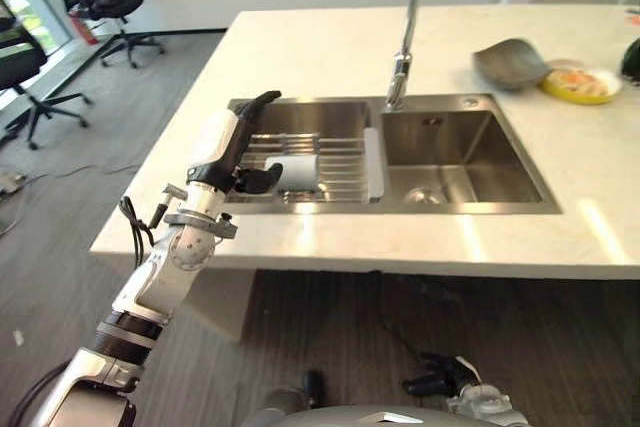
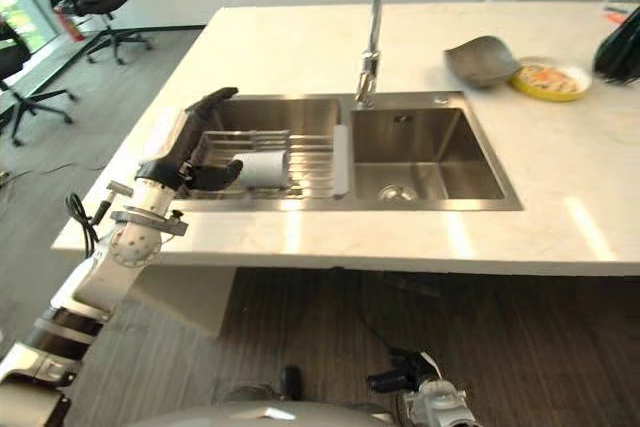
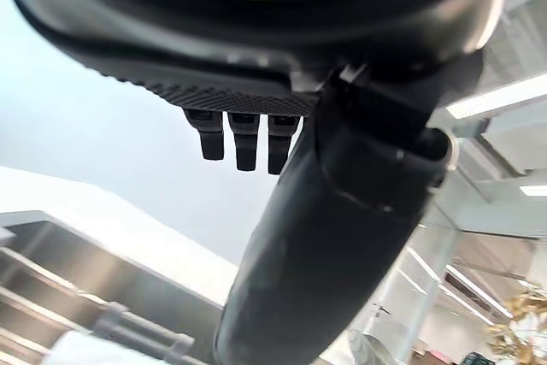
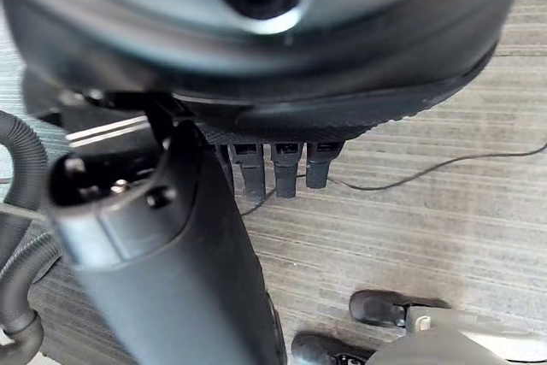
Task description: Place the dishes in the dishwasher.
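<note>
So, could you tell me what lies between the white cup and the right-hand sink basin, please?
In the left eye view, bare rack wires and its pale end bar, right of the cup.

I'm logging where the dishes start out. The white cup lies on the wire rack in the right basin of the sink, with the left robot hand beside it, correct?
Not quite: the white cup lies on the wire rack in the left basin of the sink, not the right. The left eye view shows it, with the left robot hand beside it, as you said.
</note>
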